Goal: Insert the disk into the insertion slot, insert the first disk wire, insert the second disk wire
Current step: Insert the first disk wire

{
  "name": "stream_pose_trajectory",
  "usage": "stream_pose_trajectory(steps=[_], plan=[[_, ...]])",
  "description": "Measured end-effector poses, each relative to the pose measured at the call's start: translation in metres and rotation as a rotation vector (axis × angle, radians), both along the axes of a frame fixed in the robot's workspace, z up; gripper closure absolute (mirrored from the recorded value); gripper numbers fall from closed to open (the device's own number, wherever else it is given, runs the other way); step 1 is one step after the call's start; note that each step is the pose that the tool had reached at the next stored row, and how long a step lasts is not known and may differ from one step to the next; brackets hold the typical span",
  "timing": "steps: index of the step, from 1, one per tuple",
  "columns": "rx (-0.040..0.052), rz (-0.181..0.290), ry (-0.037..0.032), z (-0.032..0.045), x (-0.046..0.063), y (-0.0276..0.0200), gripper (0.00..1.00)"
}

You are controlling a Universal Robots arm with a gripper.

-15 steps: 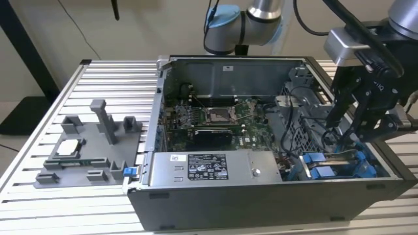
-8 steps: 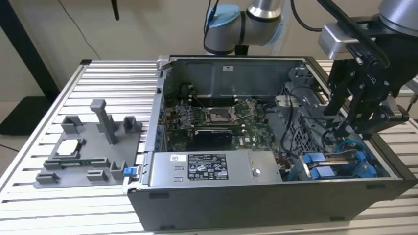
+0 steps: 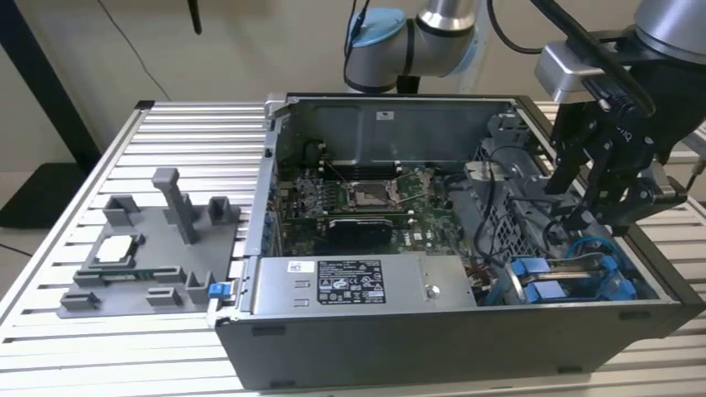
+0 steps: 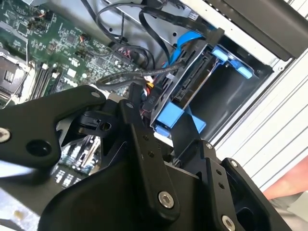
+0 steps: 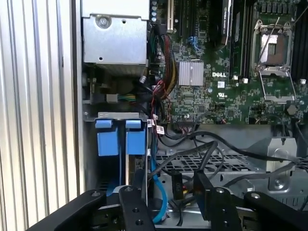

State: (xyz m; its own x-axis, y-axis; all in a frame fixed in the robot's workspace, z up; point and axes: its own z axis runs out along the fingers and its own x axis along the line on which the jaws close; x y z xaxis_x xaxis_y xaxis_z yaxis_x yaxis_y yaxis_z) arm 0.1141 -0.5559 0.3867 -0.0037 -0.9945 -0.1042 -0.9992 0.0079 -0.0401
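Observation:
The disk (image 4: pixel 190 79), silver-grey in its blue carrier, sits inside the insertion slot (image 5: pixel 115 116) at the case's corner on the exterior view's right. Its blue tabs (image 5: pixel 108 142) stick out of the bay. My gripper (image 3: pixel 590 219) hangs just above that bay, and its black fingers (image 5: pixel 134 207) stand apart, open, with nothing clamped. Loose black wires (image 5: pixel 202 144) and a blue cable (image 5: pixel 158 192) run beside the slot. In the first wrist view a small black connector (image 5: pixel 176 185) lies between the fingers. The second wrist view shows the wire ends (image 4: pixel 144 98) near one fingertip.
The open computer case (image 3: pixel 441 347) stands on a slatted aluminium table (image 3: pixel 66 347). Inside it are the motherboard (image 3: pixel 364 203) and a grey labelled power-supply box (image 3: pixel 353 285). A grey fixture (image 3: pixel 155 248) with a small part lies on the exterior view's left.

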Motion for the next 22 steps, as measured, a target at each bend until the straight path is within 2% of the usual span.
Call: stream_pose_trajectory(steps=[2,8,15,22], plan=[[-0.0001,0.014,-0.0037,-0.0006,0.0002,0.0000,0.00],[0.0001,0.050,-0.0209,-0.0027,0.0002,0.0001,0.00],[0.0035,0.060,-0.0467,-0.0033,0.0003,0.0003,0.00],[0.0103,0.060,-0.0482,-0.0034,-0.0009,0.0021,0.00]])
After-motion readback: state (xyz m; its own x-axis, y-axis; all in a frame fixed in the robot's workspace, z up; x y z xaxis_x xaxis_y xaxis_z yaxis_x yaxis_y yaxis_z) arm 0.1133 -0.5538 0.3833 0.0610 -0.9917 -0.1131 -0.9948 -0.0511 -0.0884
